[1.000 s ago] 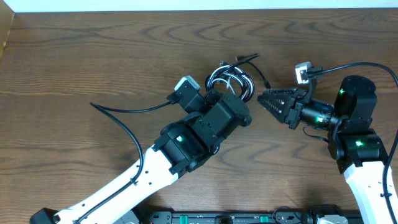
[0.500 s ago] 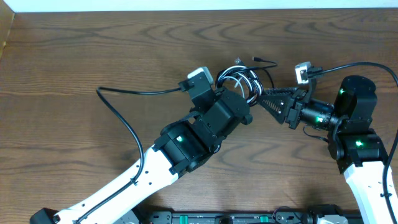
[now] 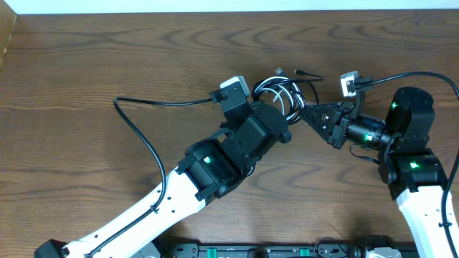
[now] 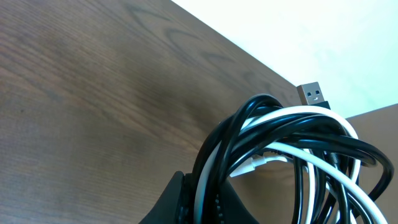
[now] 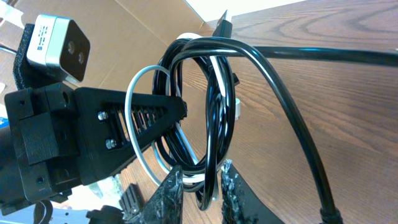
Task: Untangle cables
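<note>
The cables point(image 3: 281, 92), one black and one white, hang coiled together in a bundle between my two grippers, above the table's middle. My left gripper point(image 3: 278, 107) is shut on the cables point(image 4: 292, 130) at the bundle's near-left side, and strands curve through the left gripper point(image 4: 208, 200). A silver USB plug point(image 4: 311, 94) sticks up from the coil. From the right, my right gripper point(image 3: 307, 113) reaches into the same bundle. The right gripper point(image 5: 202, 177) is closing on the black and white loops of the cables point(image 5: 211, 93) at their lower end.
A thick black arm cable point(image 3: 143, 118) loops over the wooden table point(image 3: 107, 57) left of the left arm. Another arm cable point(image 3: 401, 74) arcs over the right arm. A cardboard box edge point(image 3: 6, 36) stands at the far left.
The left arm carried the bundle right and slightly away, up to the right gripper. The right gripper's jaws, apart earlier, have narrowed onto the loops.
</note>
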{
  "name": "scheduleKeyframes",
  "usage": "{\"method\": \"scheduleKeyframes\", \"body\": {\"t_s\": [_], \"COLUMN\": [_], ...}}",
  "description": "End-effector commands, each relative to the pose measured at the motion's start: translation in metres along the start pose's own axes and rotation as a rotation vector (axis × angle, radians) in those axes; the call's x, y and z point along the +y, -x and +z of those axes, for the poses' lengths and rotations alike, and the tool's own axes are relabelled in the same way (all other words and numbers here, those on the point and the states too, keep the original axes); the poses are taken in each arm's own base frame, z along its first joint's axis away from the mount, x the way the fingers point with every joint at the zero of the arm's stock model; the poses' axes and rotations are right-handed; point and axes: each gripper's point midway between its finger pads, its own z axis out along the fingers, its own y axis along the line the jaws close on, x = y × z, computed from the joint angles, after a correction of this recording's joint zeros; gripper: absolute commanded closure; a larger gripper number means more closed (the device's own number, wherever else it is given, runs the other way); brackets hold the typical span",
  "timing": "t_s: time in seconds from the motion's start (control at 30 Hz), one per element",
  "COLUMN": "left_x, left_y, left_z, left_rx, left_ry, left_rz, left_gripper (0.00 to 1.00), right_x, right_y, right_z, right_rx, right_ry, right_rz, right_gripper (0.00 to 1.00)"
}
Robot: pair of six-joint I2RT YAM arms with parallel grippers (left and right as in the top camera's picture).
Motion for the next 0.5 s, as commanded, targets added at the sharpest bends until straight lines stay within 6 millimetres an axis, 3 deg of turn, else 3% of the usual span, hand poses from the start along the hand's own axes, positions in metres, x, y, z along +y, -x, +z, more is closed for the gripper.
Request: {"method": "scheduleKeyframes", "body": {"t_s": [0.0, 0.1, 0.47], "left_x": [-0.002, -0.003, -0.003], "left_y": [0.002, 0.002, 0.016], "left_z": [0.001, 0.001, 0.0], "left_rx": [-0.006, -0.009, -0.081], "left_ry": [-0.002, -0.005, 0.002], "left_rz": [0.008, 0.005, -0.036], "left_gripper": [0.92, 0.93, 0.93], "right_x": [0.005, 0.005, 0.007], "right_y": [0.007, 0.007, 0.007], "right_z": [-0.002, -0.002, -0.002], "right_rx": [-0.013, -0.013, -0.01], "right_ry": [0.003, 0.003, 0.011], "right_rz": [-0.023, -0.023, -0.024], "right_gripper": [0.89, 0.99, 0.99]}}
